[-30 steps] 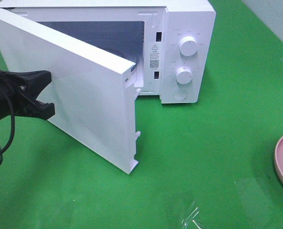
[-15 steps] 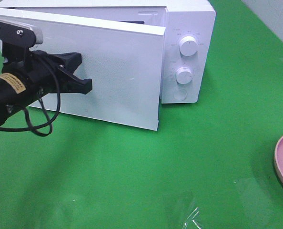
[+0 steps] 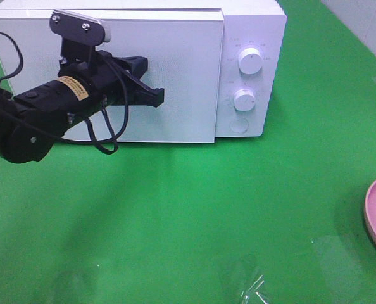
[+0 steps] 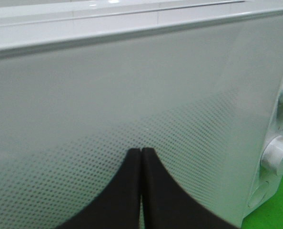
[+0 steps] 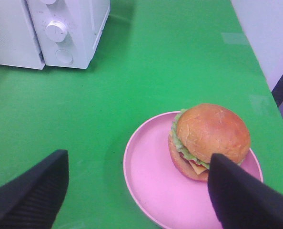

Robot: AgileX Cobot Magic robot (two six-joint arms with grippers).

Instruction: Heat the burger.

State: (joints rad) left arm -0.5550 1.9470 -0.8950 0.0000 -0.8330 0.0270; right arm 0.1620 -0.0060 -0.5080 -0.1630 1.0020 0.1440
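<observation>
- Burger (image 5: pixel 209 140) is seen on the pink plate (image 5: pixel 146 186), on the green counter (image 3: pixel 194 209) right of the microwave (image 3: pixel 251 69) — not inside it.
- Left gripper (image 3: pixel 155 96), jaws pressed together and empty, is set against the door (image 3: pixel 175 76), which looks shut.
- Right gripper (image 5: pixel 136 191), jaws spread, hovers over the burger — loading is judged outstanding, so the door would need reopening.

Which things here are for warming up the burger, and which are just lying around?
For the job:
- burger, on the pink plate
- microwave, door shut
- left end effector, shut, tips at the door
- right end effector, open, above the plate

Just lying around:
- clear plastic scrap on the green table
</observation>
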